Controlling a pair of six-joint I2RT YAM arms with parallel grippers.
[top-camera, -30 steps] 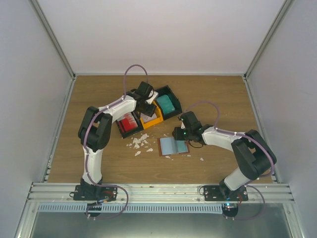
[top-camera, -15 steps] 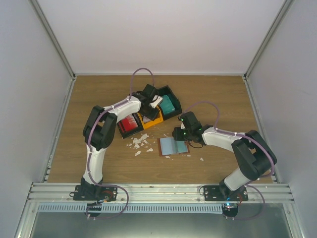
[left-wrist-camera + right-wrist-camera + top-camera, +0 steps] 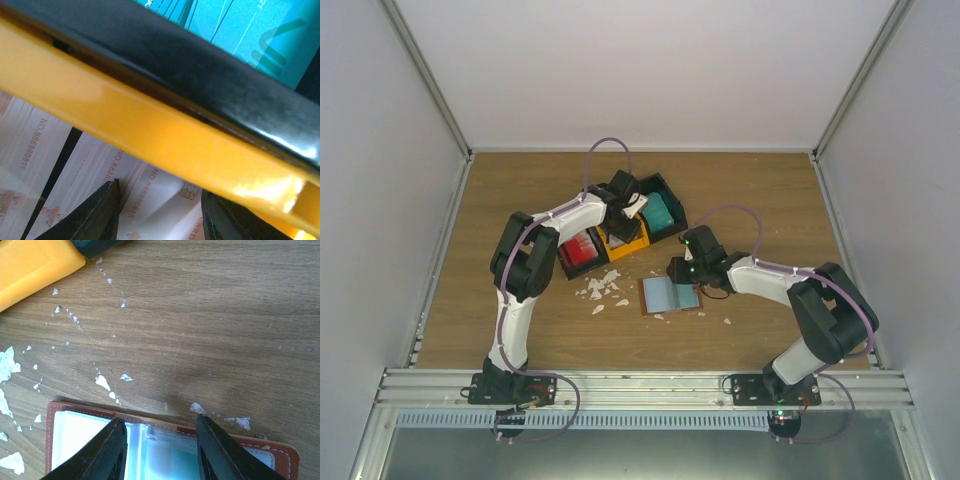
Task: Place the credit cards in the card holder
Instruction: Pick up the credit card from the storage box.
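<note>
Left gripper (image 3: pixel 160 189) spread, empty, over white cards (image 3: pixel 75 165) in the orange bin (image 3: pixel 150 125), middle of the table (image 3: pixel 480 310); teal cards (image 3: pixel 240 30) lie in the adjoining black bin (image 3: pixel 200 75). Right gripper (image 3: pixel 160 419) spread above the far edge of the open holder (image 3: pixel 282 455), nearer the front edge. Cards judged light, stiff, slick: pinch one by its edges.

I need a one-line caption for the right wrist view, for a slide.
Right fingers, spread apart, above the open card holder on a scrap-dotted wooden table.
</note>
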